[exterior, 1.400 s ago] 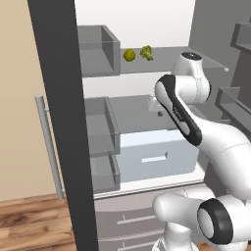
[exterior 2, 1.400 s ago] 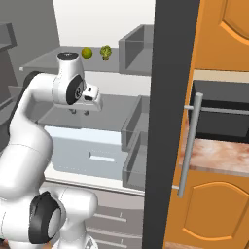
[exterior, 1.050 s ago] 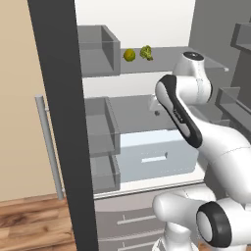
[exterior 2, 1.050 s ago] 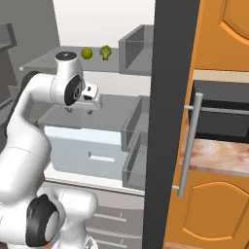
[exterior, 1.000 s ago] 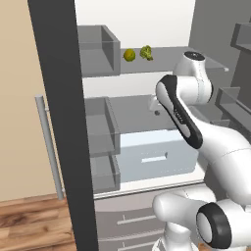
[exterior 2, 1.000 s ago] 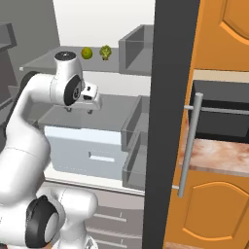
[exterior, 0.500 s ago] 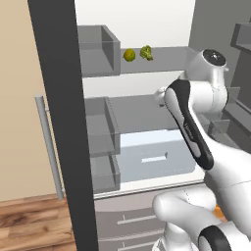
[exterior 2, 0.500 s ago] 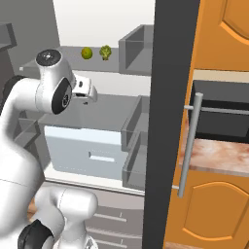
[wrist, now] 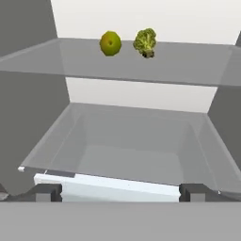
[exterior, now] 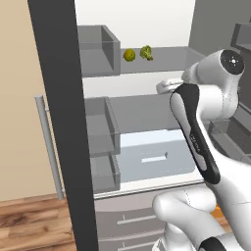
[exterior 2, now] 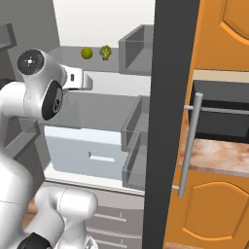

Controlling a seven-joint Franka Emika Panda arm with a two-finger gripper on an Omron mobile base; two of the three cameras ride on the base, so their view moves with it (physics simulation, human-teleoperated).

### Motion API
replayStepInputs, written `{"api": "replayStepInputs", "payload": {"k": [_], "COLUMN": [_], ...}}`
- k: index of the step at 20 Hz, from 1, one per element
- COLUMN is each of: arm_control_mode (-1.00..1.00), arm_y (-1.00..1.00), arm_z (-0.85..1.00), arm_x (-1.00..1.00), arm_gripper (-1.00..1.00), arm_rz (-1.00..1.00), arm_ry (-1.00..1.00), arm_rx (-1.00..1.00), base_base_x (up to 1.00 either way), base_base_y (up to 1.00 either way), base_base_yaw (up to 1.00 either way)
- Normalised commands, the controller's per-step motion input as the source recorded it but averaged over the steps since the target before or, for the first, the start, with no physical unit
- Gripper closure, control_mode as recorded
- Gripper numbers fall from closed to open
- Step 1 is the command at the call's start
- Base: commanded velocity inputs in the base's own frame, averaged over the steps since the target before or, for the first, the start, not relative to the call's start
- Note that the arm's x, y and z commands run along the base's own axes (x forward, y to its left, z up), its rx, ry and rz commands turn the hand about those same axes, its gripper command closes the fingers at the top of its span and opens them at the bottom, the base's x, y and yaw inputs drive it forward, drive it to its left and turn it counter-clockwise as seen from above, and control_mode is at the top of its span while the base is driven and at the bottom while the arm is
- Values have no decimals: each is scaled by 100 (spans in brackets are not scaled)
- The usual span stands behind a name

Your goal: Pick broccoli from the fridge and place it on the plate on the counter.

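Observation:
The broccoli [wrist: 145, 42], a small dark-green floret, stands on the fridge's upper grey shelf [wrist: 188, 66], just right of a round yellow-green fruit [wrist: 110, 43]. Both also show from the base: broccoli [exterior: 146, 52] [exterior 2: 105, 52] and fruit [exterior: 129, 55] [exterior 2: 86, 53]. My gripper [wrist: 120, 192] is open and holds nothing, its fingertips [wrist: 47, 192] wide apart. It hangs below the level of that shelf and short of it, facing into the fridge over a pale drawer [wrist: 108, 186]. The white hand [exterior: 166, 87] [exterior 2: 80, 80] sits at the fridge's open front. The plate is out of view.
The fridge's dark door edge [exterior: 63, 122] [exterior 2: 170, 121] with its silver bar handle [exterior 2: 188, 146] frames the opening. Grey door bins [exterior: 100, 127] [exterior 2: 138, 48] line the sides. A strip of reddish stone counter [exterior 2: 214, 155] lies right of the door above orange cabinets [exterior 2: 214, 214].
The arm has drawn back and the hand has risen a little toward the upper shelf. The gripper stays open and the broccoli and fruit have not moved.

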Motion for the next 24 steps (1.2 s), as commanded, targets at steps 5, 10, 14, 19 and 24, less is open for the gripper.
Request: {"api": "replayStepInputs", "payload": {"k": [5, 10, 14, 19, 24], "arm_control_mode": [-100, -100, -100, -100, -100], "arm_y": [-3, -13, -13, -22, -20], "arm_z": [57, 39, 18, 5, 0], "arm_x": [3, 25, 49, 68, 74], "arm_gripper": [-100, -100, -100, -100, -100], "arm_rz": [0, 0, 0, 0, 0], "arm_ry": [-1, 1, 1, 6, 7], "arm_rx": [0, 3, 1, 1, 0], "base_base_x": [0, 0, 0, 0, 0], "base_base_y": [0, 0, 0, 0, 0], "base_base_yaw": [0, 0, 0, 0, 0]}}
